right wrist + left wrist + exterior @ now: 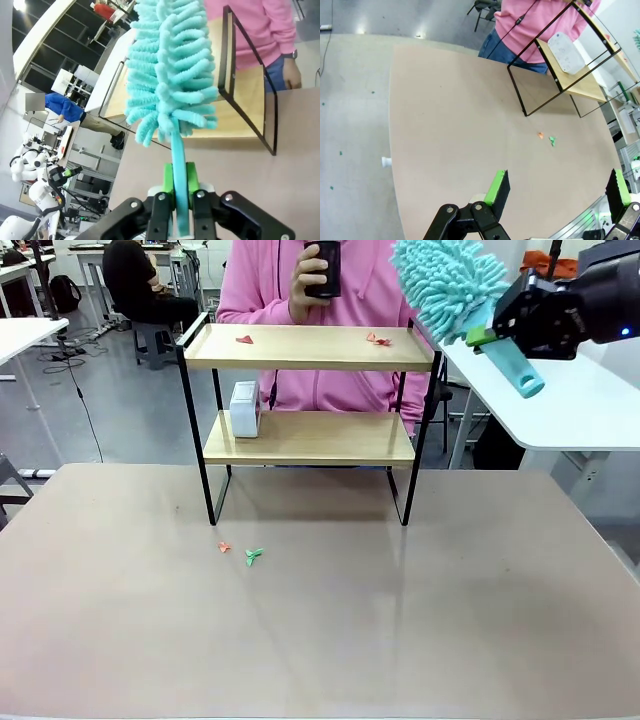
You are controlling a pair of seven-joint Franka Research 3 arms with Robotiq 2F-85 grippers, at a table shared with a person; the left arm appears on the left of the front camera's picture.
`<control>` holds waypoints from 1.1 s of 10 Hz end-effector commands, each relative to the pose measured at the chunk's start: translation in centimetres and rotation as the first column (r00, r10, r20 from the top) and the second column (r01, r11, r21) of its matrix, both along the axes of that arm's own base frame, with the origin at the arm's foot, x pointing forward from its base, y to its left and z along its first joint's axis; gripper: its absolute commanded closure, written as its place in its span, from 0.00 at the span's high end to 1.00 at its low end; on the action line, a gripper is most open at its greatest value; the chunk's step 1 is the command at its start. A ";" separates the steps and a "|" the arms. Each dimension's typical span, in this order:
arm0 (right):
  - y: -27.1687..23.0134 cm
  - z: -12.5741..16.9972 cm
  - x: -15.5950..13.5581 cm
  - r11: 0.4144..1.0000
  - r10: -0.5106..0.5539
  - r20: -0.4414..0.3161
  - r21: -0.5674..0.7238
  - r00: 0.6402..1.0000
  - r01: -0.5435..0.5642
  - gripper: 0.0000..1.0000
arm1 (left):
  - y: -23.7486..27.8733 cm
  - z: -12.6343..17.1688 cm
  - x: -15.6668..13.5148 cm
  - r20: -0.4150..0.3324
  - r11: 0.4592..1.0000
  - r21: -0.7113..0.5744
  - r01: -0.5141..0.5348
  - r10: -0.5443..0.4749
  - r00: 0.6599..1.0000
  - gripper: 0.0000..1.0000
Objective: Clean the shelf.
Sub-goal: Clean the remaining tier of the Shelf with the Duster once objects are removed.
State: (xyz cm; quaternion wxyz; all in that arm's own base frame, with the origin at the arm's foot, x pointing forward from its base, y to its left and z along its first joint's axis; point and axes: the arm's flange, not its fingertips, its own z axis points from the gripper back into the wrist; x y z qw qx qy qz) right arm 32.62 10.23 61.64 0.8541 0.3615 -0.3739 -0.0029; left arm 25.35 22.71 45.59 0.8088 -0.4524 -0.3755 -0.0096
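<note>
right gripper clamped on a teal duster, raised beside the shelf's right end
shelf stands at the table's far middle; scraps on its top board, white box on the lower, bits on the table in front. left gripper jaws apart, holding nothing.

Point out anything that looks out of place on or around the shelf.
Litter stands out. The top board of the shelf carries a left red scrap and a right red scrap; on the table, before the shelf's left leg, lie an orange scrap and a green scrap. Nothing looks tipped or damaged.
</note>
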 end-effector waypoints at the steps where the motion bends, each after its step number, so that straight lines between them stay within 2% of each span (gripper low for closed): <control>1: 0.7 -0.3 -0.1 1.000 0.002 -0.005 0.003 1.000 -0.002 0.13 | -0.1 0.2 0.1 0.032 1.000 -0.007 0.000 0.000 0.999 1.00; 2: 0.8 -0.1 -0.2 0.997 -0.027 -0.015 -0.066 1.000 0.026 0.13 | -0.1 0.2 0.1 0.032 1.000 -0.007 0.000 0.000 0.999 1.00; 4: 2.7 1.5 0.6 0.991 -0.064 -0.021 -0.123 0.998 0.061 0.13 | -0.1 0.2 0.1 0.032 1.000 -0.007 0.000 0.000 0.999 1.00; 6: 4.7 2.5 2.2 0.977 -0.097 -0.070 -0.195 0.993 0.081 0.13 | -0.1 0.2 0.1 0.032 1.000 -0.007 0.000 0.000 0.999 1.00; 11: 8.1 2.8 5.8 0.945 -0.137 -0.119 -0.315 0.983 0.093 0.13 | -0.1 0.2 0.1 0.032 1.000 -0.007 0.000 0.000 0.999 1.00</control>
